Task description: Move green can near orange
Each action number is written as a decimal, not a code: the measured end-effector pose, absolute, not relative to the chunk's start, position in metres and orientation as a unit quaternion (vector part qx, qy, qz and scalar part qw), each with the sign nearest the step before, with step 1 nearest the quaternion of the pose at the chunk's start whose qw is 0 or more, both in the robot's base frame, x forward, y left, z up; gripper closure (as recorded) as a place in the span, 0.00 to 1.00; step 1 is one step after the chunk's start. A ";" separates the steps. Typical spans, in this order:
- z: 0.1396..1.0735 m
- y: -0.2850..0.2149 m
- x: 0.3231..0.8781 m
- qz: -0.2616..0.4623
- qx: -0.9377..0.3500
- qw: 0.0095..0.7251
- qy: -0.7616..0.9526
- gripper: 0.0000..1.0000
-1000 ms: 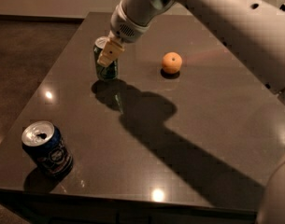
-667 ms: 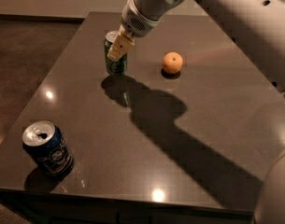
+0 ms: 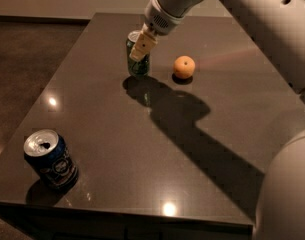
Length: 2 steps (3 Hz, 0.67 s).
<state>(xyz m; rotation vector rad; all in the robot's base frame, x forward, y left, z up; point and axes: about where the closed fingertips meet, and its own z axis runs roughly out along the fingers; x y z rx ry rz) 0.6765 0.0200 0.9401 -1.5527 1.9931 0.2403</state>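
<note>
The green can (image 3: 138,65) stands upright at the far middle of the dark table (image 3: 117,134), at or just above its surface. My gripper (image 3: 140,51) comes down from the upper right and is shut on the can's upper part, with one pale finger (image 3: 142,46) across its front. The orange (image 3: 184,66) lies on the table a short way to the can's right, with a small gap between them.
A wider dark blue can (image 3: 50,159) with an open silver top stands near the table's front left corner. My arm (image 3: 252,19) spans the upper right and casts a broad shadow (image 3: 192,129) across the table's middle. Dark floor (image 3: 22,59) lies to the left.
My gripper has carried the green can to the right and slightly farther back, narrowing the gap to the orange. The orange and the blue can have not moved.
</note>
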 end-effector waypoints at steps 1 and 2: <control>0.934 0.013 0.681 0.084 -0.583 0.289 0.755 0.90; 0.926 0.009 0.684 0.082 -0.582 0.281 0.759 0.66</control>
